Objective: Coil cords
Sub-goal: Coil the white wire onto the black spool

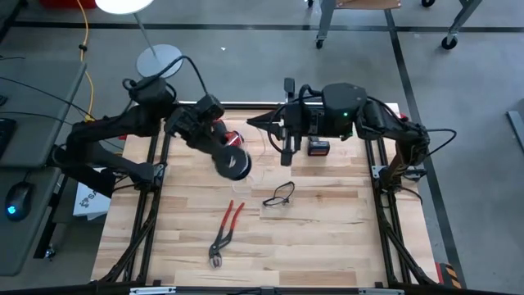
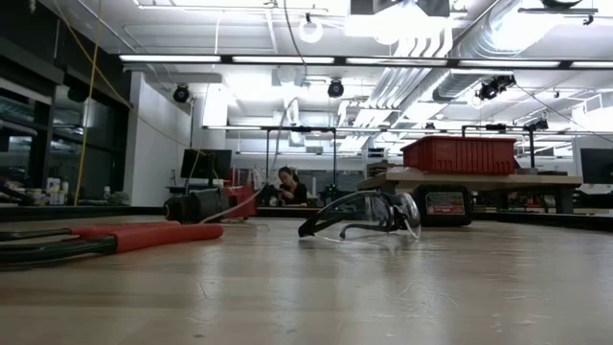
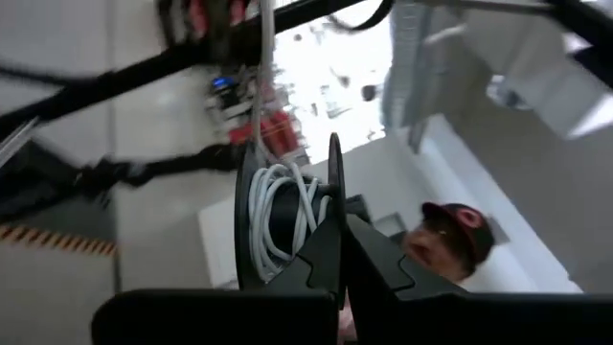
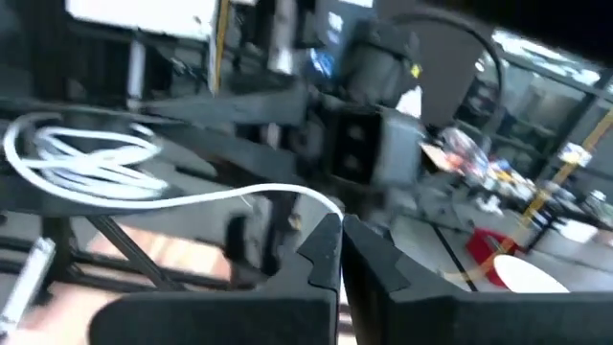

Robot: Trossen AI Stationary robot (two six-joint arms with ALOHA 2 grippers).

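While both arms hang above the far half of the worktop (image 1: 327,246), the wooden planks below them carry only a few loose things. Red-handled pliers (image 1: 225,232) lie near the middle of the worktop, and clear safety glasses (image 1: 279,194) lie just beside them, toward the right arm. A small red and black box (image 1: 318,147) stands near the far edge, under the right arm. The surface is light wood with a black metal frame along its sides.

The left end effector (image 3: 342,251) is clenched on the rim of the black spool (image 3: 287,216), which it holds lifted above the worktop; several turns of the white cord (image 3: 273,216) are wound on the spool. From there the cord runs to the right end effector (image 4: 341,251), whose fingers are clenched on the thin cord (image 4: 239,196) at their tips. In the right wrist view, a loose bundle of white loops (image 4: 86,163) shows farther along.

Around the worktop, the floor is grey concrete with dark tape lines. A yellow cable (image 1: 84,49) runs over the floor beside a desk with a computer mouse (image 1: 18,199). From the low view, the room behind is a large workshop with bright ceiling lights and pipes, a red crate (image 2: 462,154) on a table, and a person (image 2: 287,187) sitting far away.
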